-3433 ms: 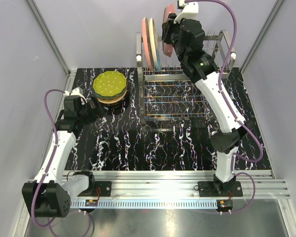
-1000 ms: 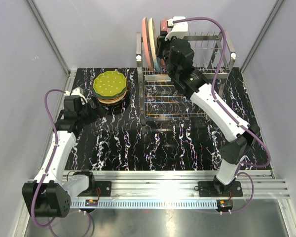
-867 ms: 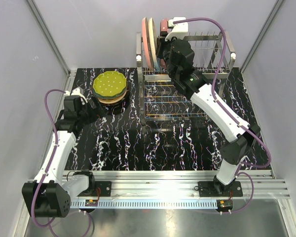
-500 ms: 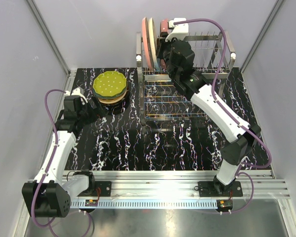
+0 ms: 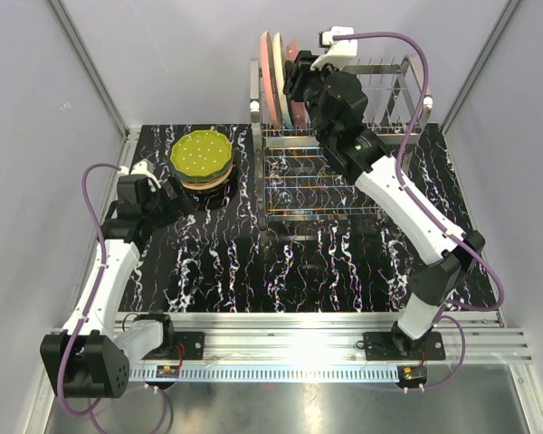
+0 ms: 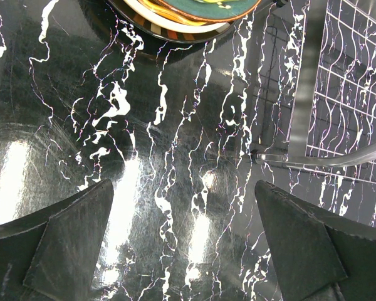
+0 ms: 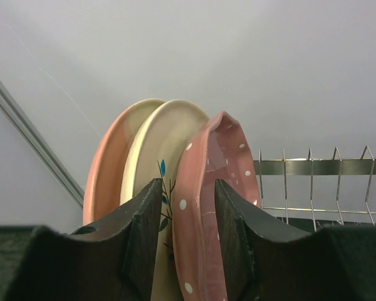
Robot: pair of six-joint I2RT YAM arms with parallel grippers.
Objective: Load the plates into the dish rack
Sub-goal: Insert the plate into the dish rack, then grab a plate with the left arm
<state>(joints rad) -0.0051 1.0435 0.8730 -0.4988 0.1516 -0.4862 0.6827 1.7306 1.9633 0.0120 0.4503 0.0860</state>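
Observation:
The dish rack (image 5: 394,136) stands at the back right. Three plates stand upright at its left end: a pink one (image 7: 106,169), a cream leaf-patterned one (image 7: 160,138) and the dotted pink plate (image 7: 220,157). My right gripper (image 7: 187,188) straddles the dotted pink plate from the side, open, with a gap showing at the left finger. In the top view the right gripper (image 5: 296,80) is over those plates (image 5: 270,77). A stack of plates (image 5: 201,159), green dotted on top, lies at the back left. My left gripper (image 6: 183,188) hovers open over the table just in front of that stack (image 6: 182,14).
Free upright tines (image 7: 310,182) of the rack run to the right of the dotted pink plate. The rack's base frame and grid (image 6: 338,94) lie right of my left gripper. Enclosure walls close in the sides and back.
My right gripper's jaws have widened off the dotted pink plate, which stays standing in the rack, and the wrist has shifted slightly. The left arm has not moved.

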